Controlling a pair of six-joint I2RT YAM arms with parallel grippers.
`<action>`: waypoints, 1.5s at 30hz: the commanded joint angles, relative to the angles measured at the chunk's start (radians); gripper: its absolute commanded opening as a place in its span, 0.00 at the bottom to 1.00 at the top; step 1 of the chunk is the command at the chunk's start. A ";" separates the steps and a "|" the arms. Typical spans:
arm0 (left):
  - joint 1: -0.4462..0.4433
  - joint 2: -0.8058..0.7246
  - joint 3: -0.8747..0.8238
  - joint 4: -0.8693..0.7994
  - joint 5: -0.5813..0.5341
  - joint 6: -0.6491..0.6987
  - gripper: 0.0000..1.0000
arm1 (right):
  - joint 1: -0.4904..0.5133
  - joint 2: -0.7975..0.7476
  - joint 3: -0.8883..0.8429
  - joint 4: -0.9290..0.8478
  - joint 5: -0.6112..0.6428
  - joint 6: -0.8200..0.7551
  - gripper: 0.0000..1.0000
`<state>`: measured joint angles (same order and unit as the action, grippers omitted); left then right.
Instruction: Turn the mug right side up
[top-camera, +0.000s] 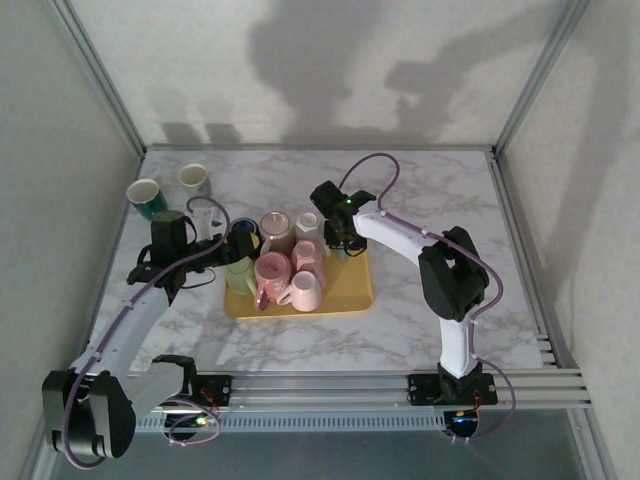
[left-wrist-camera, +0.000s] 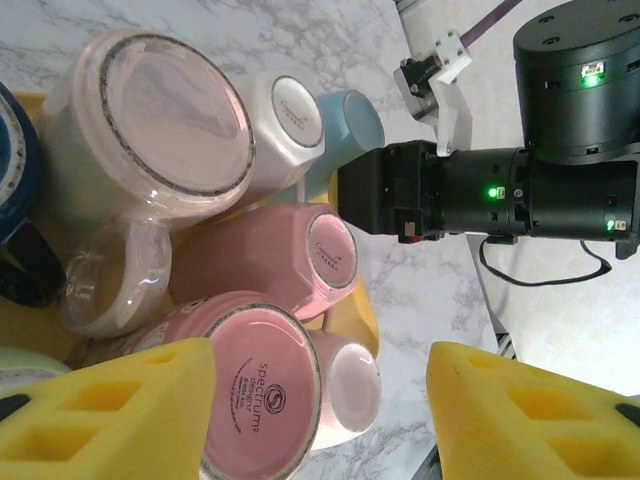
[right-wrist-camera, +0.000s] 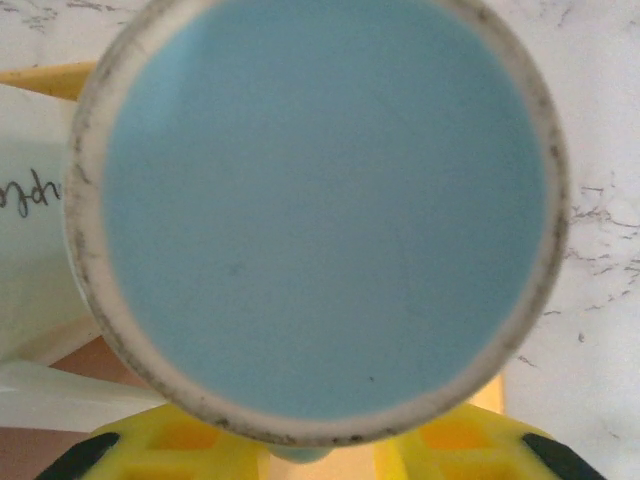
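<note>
Overhead view; wrist close-ups over mugs (top-camera: 270, 270)

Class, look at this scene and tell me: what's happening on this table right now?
Two robot arms work over a yellow tray of upside-down mugs. The right gripper is at a light blue mug, base up, at the tray's far right corner; whether it grips yet is unclear. The left gripper hovers part open above the dark blue and green mugs. A teal mug and a white mug stand upright off the tray.
</note>
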<state>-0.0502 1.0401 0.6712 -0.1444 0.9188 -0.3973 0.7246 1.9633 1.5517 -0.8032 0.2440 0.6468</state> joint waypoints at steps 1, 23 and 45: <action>-0.017 0.011 0.025 0.026 -0.012 -0.011 0.58 | 0.007 -0.001 -0.017 0.021 0.014 -0.049 0.32; -0.084 0.037 0.040 0.096 -0.070 -0.105 0.58 | 0.010 -0.069 -0.107 0.106 0.073 -0.027 0.01; -0.352 -0.012 0.038 0.581 -0.260 -0.509 0.61 | 0.007 -0.679 -0.240 0.379 -0.242 -0.220 0.00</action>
<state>-0.3656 1.0519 0.6975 0.2428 0.7219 -0.7860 0.7311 1.3636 1.3125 -0.5999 0.1043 0.4767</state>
